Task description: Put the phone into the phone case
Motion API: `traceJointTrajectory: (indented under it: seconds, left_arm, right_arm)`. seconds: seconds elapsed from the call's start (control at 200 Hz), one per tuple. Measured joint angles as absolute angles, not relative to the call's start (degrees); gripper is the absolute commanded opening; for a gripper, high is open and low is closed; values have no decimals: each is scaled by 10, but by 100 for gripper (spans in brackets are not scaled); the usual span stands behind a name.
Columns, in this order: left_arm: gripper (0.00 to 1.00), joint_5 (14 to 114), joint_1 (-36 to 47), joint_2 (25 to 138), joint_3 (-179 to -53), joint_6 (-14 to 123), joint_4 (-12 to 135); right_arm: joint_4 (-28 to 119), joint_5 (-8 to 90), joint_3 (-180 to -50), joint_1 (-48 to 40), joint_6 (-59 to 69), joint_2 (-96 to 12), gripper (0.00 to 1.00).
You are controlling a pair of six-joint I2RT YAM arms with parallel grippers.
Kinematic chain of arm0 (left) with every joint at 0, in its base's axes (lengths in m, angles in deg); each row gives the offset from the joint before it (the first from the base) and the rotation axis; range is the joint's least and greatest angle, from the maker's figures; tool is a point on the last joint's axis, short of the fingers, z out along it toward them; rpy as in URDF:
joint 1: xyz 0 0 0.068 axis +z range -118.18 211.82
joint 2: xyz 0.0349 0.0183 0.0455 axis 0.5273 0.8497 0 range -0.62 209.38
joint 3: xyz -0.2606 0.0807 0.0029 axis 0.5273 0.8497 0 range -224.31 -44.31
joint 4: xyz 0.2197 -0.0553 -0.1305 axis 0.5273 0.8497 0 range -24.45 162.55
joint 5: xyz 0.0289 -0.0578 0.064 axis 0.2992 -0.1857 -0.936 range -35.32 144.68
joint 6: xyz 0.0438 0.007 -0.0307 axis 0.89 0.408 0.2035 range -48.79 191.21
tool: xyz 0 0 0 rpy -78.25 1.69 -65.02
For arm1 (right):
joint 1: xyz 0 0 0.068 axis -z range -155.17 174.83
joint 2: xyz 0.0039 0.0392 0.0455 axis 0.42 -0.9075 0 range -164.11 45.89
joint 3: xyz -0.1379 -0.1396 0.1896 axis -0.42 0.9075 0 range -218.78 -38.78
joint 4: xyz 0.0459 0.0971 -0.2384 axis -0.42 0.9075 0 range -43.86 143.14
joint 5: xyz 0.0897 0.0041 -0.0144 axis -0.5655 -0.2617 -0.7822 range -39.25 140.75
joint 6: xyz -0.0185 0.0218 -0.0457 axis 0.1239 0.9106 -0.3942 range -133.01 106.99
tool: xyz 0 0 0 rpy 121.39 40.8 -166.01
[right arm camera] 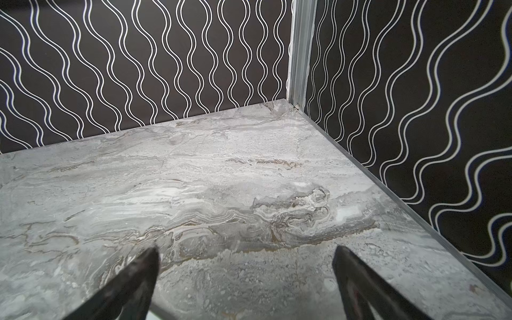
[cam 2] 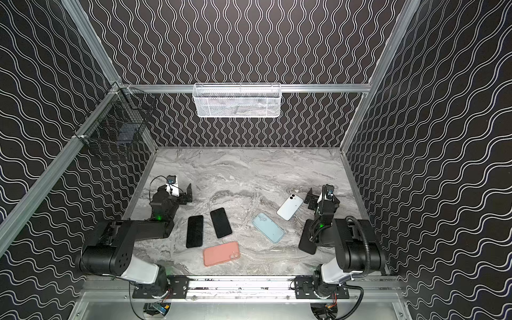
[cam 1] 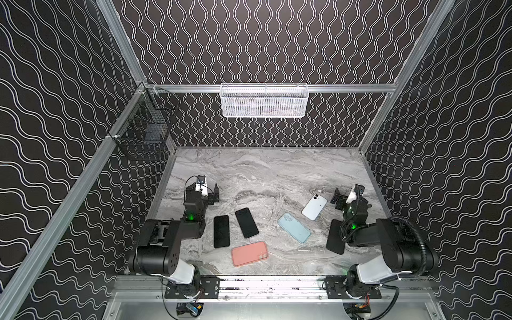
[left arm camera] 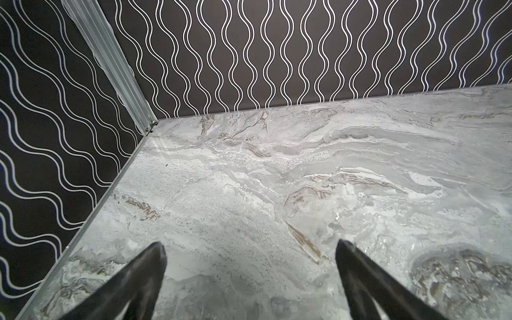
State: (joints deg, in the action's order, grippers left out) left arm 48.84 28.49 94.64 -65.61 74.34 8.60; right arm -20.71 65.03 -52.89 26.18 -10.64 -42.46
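Note:
Two black phones lie screen up on the marble table, left of centre. A white phone lies back up at the right, with a light blue phone case just in front of it. A salmon pink phone case lies near the front edge. My left gripper is open over bare table, behind the black phones. My right gripper is open too, just right of the white phone. The left wrist view shows no phone or case, the right one only a sliver of the white phone.
A flat black slab lies half under the right arm; phone or case, I cannot tell. A white mesh basket hangs on the back rail and a black wire basket on the left rail. Patterned walls close three sides of the table.

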Motion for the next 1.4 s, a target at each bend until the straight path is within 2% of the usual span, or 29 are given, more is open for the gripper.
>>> traceJointTrajectory:
  seconds: [1.076,1.226,1.402]
  left_arm:
    - [99,488,285,940,-650,743,87]
    - [99,463,284,837,-662,741,154]
    - [99,455,284,657,-732,704,287]
  right_arm:
    - [-204,653,-528,262,-106,-417,100]
    - [-144,664,-544,258,-105,-335,100]
    - [-5,663,-611,256,-69,-149,100]
